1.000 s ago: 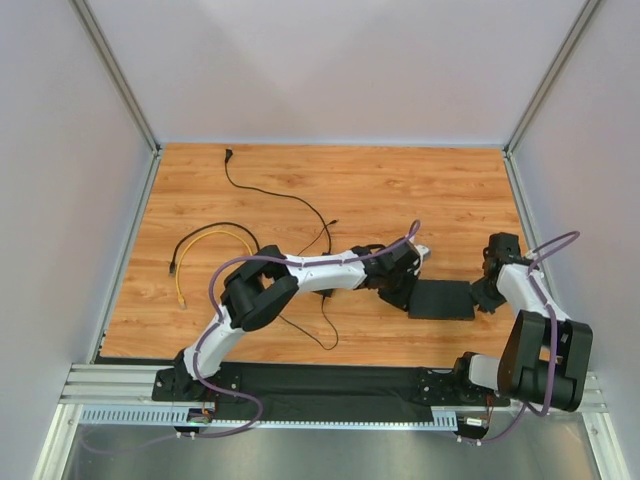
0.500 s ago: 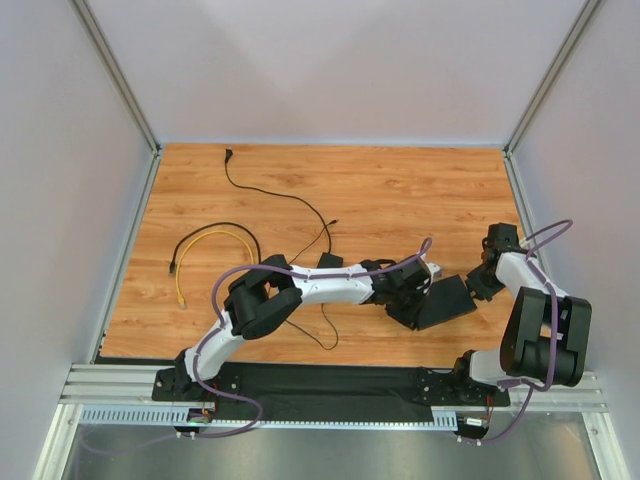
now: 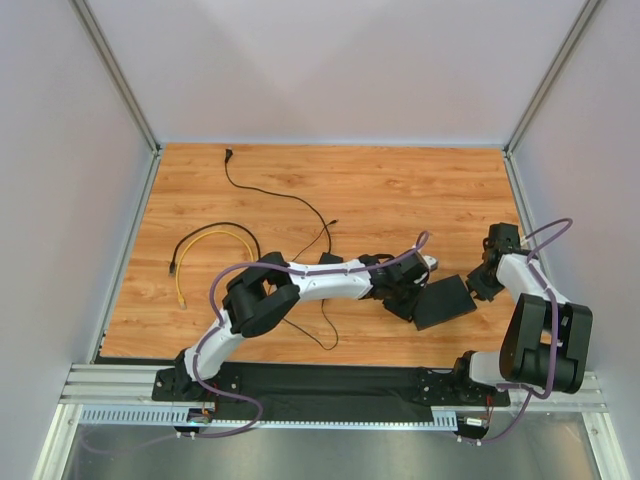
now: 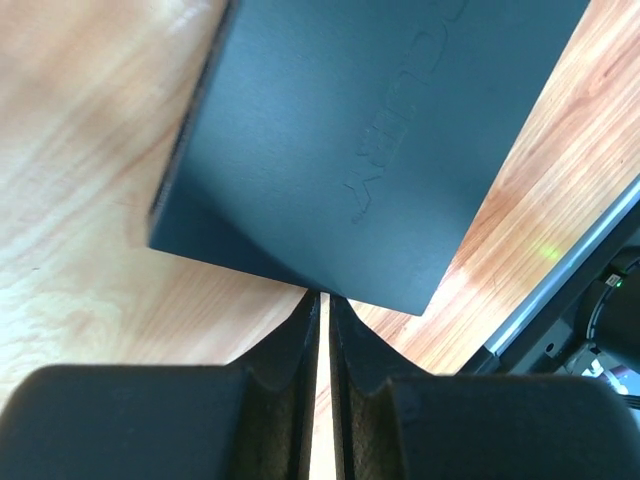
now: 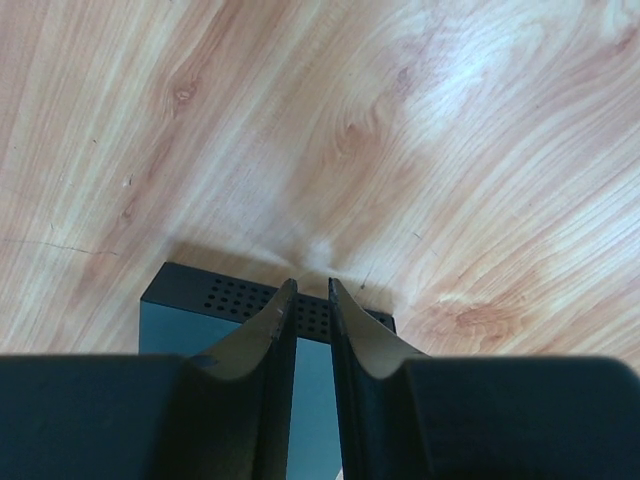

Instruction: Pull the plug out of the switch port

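The switch (image 3: 443, 302) is a flat matte-black box lying askew on the wood floor between my two grippers. My left gripper (image 3: 404, 298) is at its left edge. In the left wrist view the switch (image 4: 350, 140) fills the top, and the gripper (image 4: 322, 300) touches its near edge, shut to a thin slit with only wood showing through. My right gripper (image 3: 482, 284) is at the switch's right end. In the right wrist view its tips (image 5: 310, 288) hover over the perforated side of the switch (image 5: 225, 297), almost shut, with nothing between them. No plug or cable shows in the switch.
A small black adapter brick (image 3: 330, 260) with thin black cables lies just behind the left arm's forearm. A black lead runs to a plug (image 3: 230, 153) at the back left. A yellow and a black cable (image 3: 215, 235) coil at the left. Grey walls enclose the floor.
The switch has turned from lying level to askew, its right end now further back. My left gripper shifted a little toward the front at its left edge. My right gripper shifted back a little.
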Action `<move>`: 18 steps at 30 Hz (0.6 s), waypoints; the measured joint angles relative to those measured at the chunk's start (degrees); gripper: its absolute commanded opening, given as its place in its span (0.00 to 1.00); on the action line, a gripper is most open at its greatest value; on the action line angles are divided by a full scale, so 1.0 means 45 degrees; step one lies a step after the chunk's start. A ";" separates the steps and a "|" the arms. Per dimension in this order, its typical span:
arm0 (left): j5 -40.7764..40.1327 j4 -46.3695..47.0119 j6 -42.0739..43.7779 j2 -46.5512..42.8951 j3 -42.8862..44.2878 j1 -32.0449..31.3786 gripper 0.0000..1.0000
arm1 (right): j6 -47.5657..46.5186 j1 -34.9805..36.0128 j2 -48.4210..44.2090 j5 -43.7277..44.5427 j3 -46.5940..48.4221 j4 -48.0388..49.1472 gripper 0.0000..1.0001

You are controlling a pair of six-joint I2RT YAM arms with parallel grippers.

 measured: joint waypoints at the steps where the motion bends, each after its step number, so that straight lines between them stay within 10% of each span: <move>1: 0.0005 -0.0078 0.0000 0.0000 0.0058 0.0039 0.14 | -0.0034 0.0000 0.0058 -0.0015 0.0000 0.0053 0.21; 18: 0.1035 -0.2210 0.0816 0.2040 0.3677 0.2166 0.17 | 0.0121 0.0389 -0.3925 -0.1035 -0.2327 0.0957 0.23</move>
